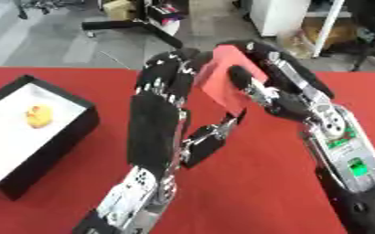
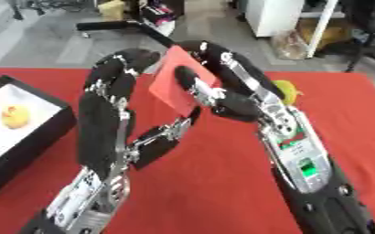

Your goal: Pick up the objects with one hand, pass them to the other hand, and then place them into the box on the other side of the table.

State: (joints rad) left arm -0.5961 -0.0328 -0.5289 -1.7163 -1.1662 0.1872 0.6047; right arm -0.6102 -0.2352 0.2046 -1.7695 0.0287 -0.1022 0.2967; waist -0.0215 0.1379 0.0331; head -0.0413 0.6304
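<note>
A flat red block (image 1: 221,75) is held up over the middle of the red table. My right hand (image 1: 285,93) comes in from the right; its thumb lies across the block's face and its fingers wrap behind the top edge. From the lower left rises my left hand (image 1: 155,123). Its curled fingers (image 1: 165,75) are close to the block's left edge and its thumb (image 1: 215,133) reaches up to the bottom corner. A black box (image 1: 78,130) with a white inside stands at the left and holds a yellow duck (image 1: 37,116).
A yellow-green object (image 2: 285,89) lies on the red table (image 2: 215,183) just behind my right hand. Beyond the table's far edge are a grey floor, a black stand and white furniture.
</note>
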